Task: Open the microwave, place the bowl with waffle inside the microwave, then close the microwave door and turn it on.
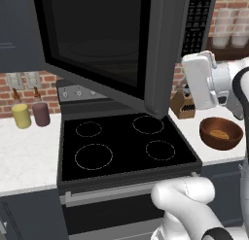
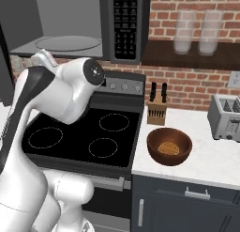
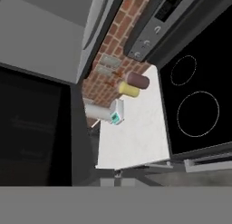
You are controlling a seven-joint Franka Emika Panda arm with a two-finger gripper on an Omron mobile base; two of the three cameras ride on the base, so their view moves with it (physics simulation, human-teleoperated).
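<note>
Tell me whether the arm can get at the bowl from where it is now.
Probably yes. The bowl sits in the open on the counter right of the stove, nothing above it; the knife block stands behind. The microwave door hangs open left of it.

A home kitchen: a black-topped stove (image 1: 124, 144) fills the centre of the left base view, with the microwave (image 2: 82, 24) mounted above it at upper left of the right base view. A red brick wall (image 2: 197, 85), knife block (image 2: 156, 112), toaster (image 2: 226, 117) and white worktop (image 2: 211, 160) stand at right.

Glossy white rounded arm (image 2: 70, 97) segments, dark grey joints and black cap.
</note>
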